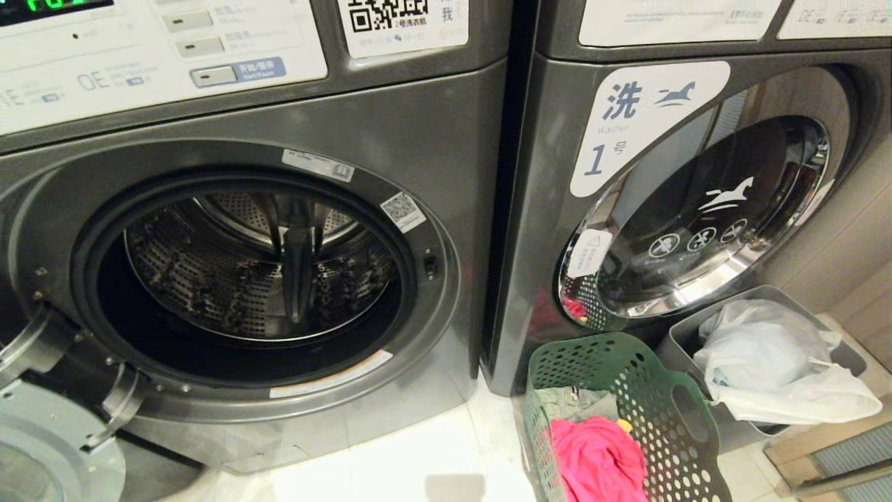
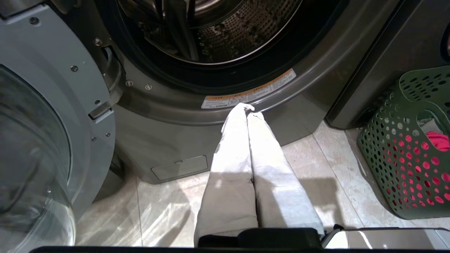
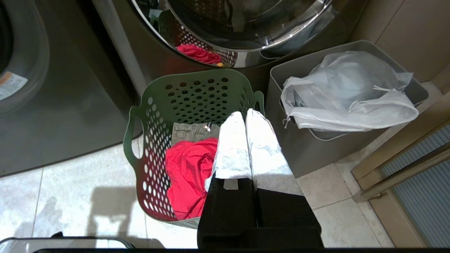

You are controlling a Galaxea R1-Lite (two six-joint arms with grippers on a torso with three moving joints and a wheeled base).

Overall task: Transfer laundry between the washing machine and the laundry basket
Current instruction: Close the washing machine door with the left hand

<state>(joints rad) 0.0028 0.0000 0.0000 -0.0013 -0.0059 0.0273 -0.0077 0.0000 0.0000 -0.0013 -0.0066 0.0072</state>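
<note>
Both my left gripper (image 2: 248,109) and right gripper (image 3: 245,116) are clenched empty; reaching into the basket (image 3: 197,91) like this, I'd only shove the red garment (image 3: 188,172).

Basket (image 1: 620,390) right of open washer (image 1: 258,272).

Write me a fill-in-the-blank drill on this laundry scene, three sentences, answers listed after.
1. The left washing machine has its door standing ____.
2. The bright garment lying in the green laundry basket is ____ in colour.
3. The grey bin beside the basket holds a white ____.

Missing words: open; red; bag
</note>
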